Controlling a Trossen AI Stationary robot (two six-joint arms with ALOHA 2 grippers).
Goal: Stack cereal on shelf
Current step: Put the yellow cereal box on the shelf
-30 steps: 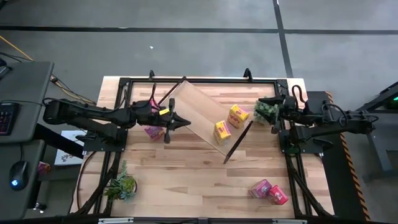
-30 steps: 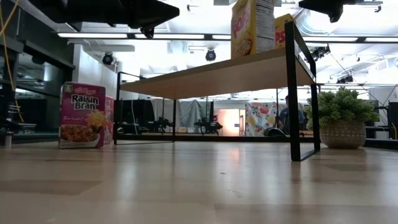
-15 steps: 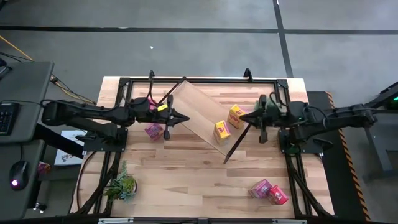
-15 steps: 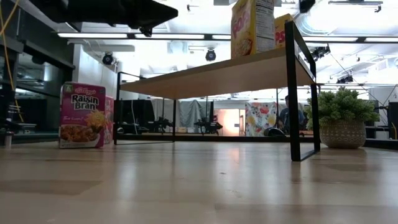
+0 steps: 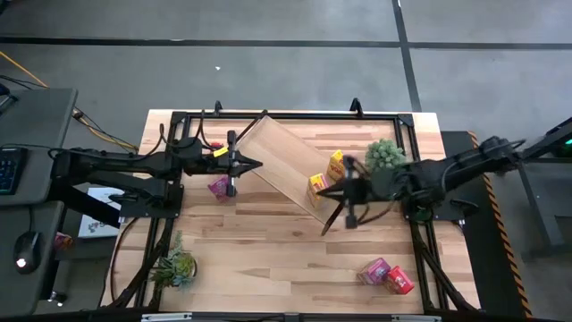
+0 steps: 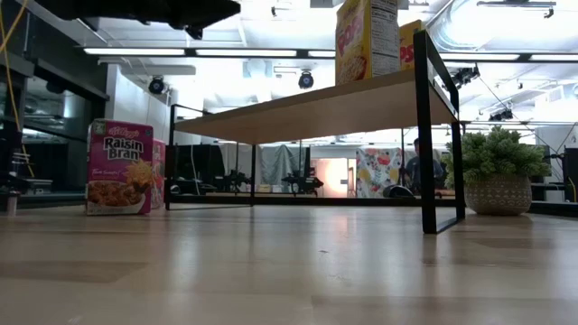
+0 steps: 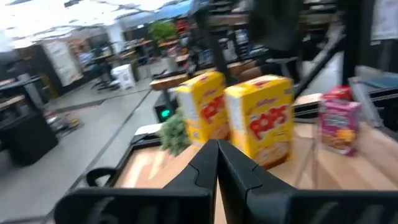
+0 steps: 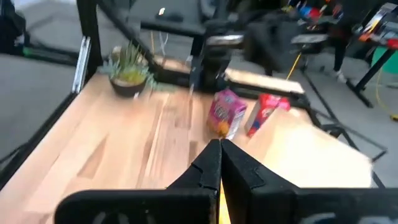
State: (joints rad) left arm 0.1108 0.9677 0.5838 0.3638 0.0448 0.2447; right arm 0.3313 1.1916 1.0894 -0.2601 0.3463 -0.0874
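Two yellow boxes (image 5: 319,187) stand on the shelf (image 5: 281,161). Both hands, left (image 5: 235,165) and right (image 5: 347,192), are closed and empty. The right should open before descending on a pink box (image 5: 374,269).

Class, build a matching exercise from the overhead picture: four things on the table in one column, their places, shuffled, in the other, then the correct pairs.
Things:
1. two yellow cereal boxes
2. Raisin Bran box
3. red and pink cereal boxes
4. small potted plant

Places:
A. tabletop, near right corner
B. on top of the shelf, at its right end
C. tabletop, near left corner
D. tabletop, beside the shelf's left end, by the left gripper

Pairs: 1-B, 2-D, 3-A, 4-C
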